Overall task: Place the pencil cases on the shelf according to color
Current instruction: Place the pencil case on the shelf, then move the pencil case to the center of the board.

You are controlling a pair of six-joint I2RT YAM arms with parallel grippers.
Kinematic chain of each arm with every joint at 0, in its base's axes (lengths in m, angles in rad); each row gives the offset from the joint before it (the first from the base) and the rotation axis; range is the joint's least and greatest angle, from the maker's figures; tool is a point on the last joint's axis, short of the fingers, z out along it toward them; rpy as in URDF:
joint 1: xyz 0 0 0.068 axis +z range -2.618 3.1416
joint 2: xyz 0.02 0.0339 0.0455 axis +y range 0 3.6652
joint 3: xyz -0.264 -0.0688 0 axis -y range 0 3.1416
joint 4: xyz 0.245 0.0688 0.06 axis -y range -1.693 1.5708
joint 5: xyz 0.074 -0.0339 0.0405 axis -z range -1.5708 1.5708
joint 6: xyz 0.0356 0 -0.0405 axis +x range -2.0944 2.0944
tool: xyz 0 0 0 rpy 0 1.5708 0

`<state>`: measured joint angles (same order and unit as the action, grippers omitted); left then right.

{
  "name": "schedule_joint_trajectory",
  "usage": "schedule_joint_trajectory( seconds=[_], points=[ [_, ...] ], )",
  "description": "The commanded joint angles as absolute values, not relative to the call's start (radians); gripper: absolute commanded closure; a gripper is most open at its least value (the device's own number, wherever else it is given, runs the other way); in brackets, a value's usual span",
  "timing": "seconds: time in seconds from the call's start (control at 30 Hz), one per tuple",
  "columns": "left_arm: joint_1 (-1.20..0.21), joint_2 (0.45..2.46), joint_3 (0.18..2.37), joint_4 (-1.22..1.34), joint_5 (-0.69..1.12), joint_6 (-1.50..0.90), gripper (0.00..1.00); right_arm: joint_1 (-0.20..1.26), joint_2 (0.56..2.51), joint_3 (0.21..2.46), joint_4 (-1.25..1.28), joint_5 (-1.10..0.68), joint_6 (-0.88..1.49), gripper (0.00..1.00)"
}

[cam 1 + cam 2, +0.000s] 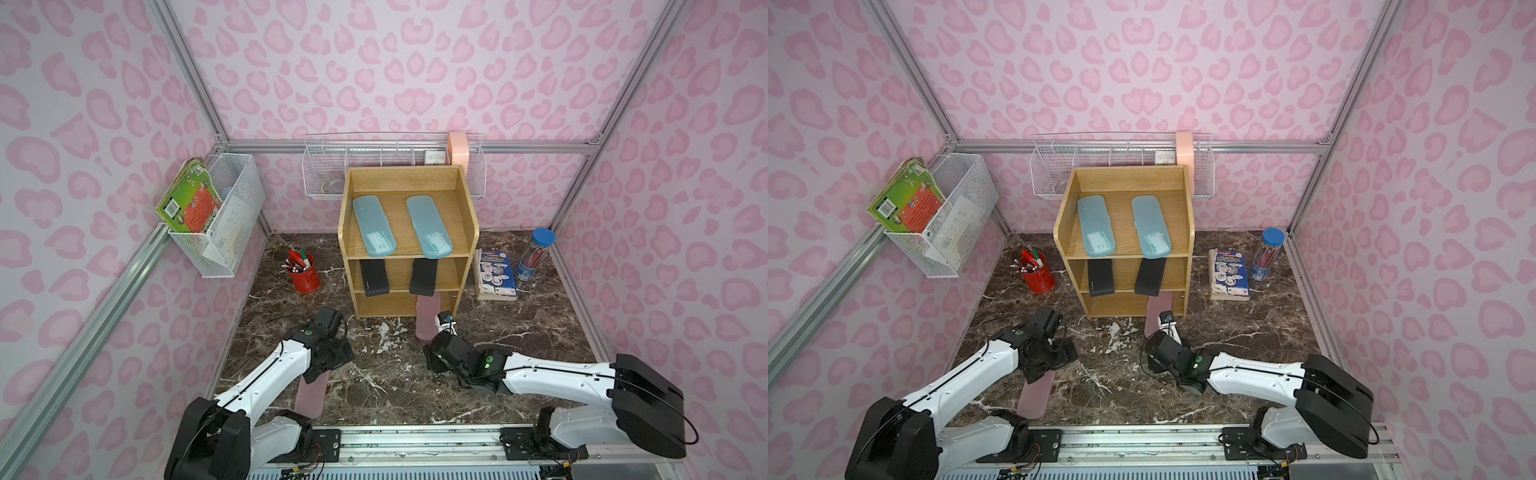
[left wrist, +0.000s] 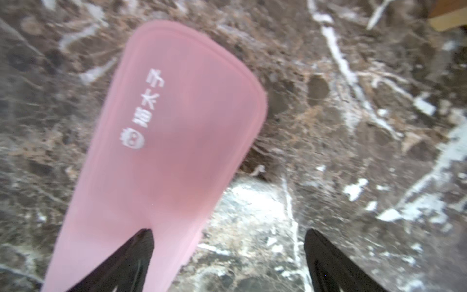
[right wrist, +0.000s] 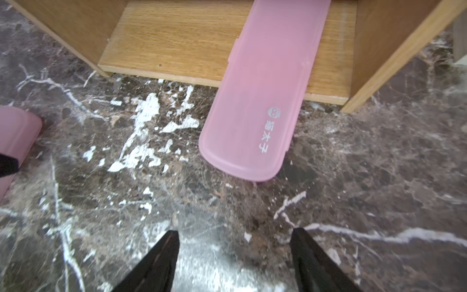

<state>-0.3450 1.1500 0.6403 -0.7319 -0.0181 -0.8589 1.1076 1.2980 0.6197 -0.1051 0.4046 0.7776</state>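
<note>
Pink translucent case (image 3: 257, 113), slim with rounded ends, lies half inside the shelf (image 3: 177, 38) bottom tier and overhangs its front edge onto the marble bench (image 3: 101, 202). Its long axis points at my right pincer (image 3: 235, 242), which is nearer, fingers apart and empty. Second pink case (image 2: 164, 151) lies near the bench front edge under my left pincer (image 2: 227, 242), also apart and unclamped.

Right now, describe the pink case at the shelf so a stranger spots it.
Find the wooden shelf on the marble table. In its bottom tier, right side, a translucent pink case lies half inside, half jutting out. The other pink case lies wholly on the table.
</note>
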Motion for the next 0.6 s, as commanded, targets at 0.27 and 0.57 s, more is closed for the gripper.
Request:
schedule_joint_trajectory(
  seconds=[0.27, 0.57],
  points=[
    [-0.327, 1.094, 0.629, -0.88, -0.258, -0.831, 0.02, 1.16, 1.14, 0.511, -0.024, 0.325, 0.732, 0.18],
    [-0.31, 1.25, 0.585, -0.704, -0.095, -0.803, 0.06, 1.189, 1.178, 0.547, -0.098, 0.352, 0.744, 0.14]
  ],
)
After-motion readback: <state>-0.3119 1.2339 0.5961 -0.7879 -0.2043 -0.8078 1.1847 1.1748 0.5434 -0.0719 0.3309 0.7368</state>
